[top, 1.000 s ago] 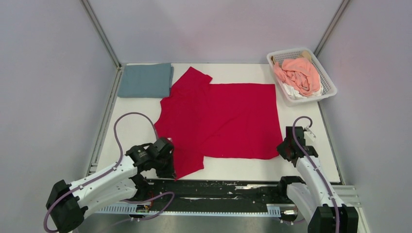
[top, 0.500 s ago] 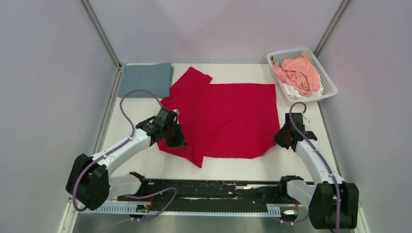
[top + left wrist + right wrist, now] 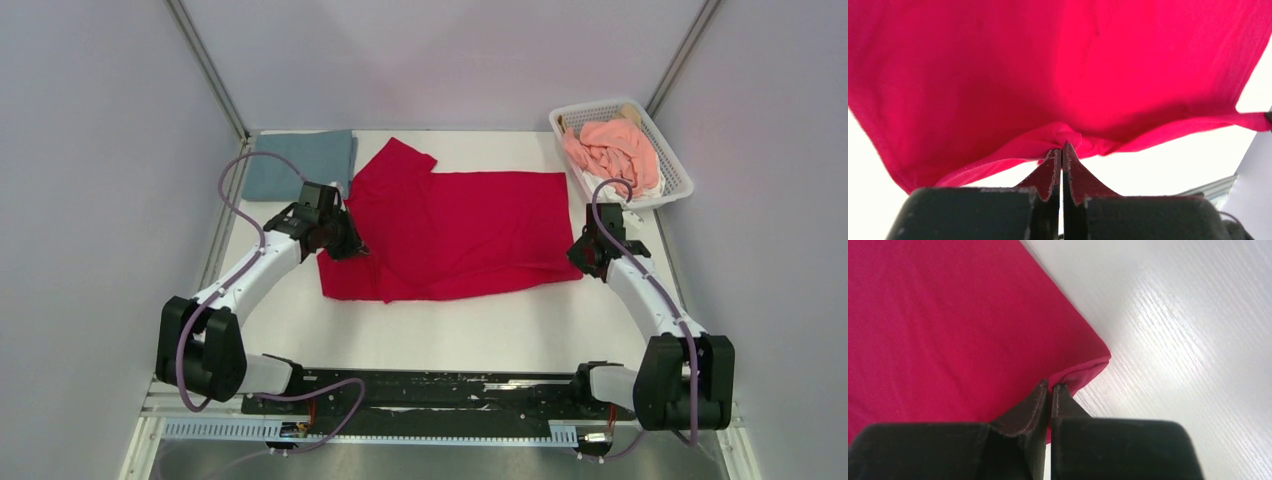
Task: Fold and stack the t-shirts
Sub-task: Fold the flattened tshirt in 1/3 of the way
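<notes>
The red t-shirt (image 3: 460, 225) is lying spread across the middle of the white table (image 3: 480, 330), a little above the centre of the top view. Its lower part is lying doubled over, and one sleeve is pointing toward the upper left.

The left gripper (image 3: 352, 247) is sitting at the left side of this shirt. In the left wrist view its two fingers (image 3: 1048, 172) are pressing tightly together, and a small bunch of red cloth is being pinched between their tips. The cloth is hanging down from this point and is filling the upper part of the frame.

The right gripper (image 3: 583, 263) is sitting at the lower right corner of the same shirt. In the right wrist view its fingers (image 3: 1030, 407) are also clenched, and they are gripping the folded red corner, which is being held up above the table surface.

The grey-blue t-shirt (image 3: 297, 162) is lying folded in the upper left corner of the table, and its right edge is touching the red sleeve or is just beside it; I cannot tell which.

The white basket (image 3: 678, 180) is standing in the upper right corner. The salmon-pink t-shirt (image 3: 615, 150) is lying crumpled inside it, and a white t-shirt (image 3: 600, 187) is showing under it at the near side.
</notes>
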You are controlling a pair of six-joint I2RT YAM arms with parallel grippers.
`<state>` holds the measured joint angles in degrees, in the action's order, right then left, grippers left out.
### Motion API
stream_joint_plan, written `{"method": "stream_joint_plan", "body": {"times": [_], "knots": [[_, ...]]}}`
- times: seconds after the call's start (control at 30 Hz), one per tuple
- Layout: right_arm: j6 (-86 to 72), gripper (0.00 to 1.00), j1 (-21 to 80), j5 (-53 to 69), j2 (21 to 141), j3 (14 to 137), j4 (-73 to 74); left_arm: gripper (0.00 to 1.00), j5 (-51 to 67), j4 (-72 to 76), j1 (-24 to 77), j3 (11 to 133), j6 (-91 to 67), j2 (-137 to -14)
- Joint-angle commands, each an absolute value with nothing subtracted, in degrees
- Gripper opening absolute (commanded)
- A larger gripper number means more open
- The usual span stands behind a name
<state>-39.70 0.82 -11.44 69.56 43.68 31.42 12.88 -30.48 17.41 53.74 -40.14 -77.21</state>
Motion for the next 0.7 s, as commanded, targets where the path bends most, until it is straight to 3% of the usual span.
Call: {"method": "stream_joint_plan", "body": {"times": [0.0, 0.67], "knots": [[-38.67, 0.04, 0.62, -15.23, 71.57, 47.44, 28.01, 0.00, 10.33, -29.18, 15.11, 57.97, -38.07, -78.35], [-38.50, 0.08, -1.68, -15.27, 75.87, 47.59, 21.18, 0.03, 7.39, -34.15, 13.70, 77.71, -31.48, -97.88]]}}
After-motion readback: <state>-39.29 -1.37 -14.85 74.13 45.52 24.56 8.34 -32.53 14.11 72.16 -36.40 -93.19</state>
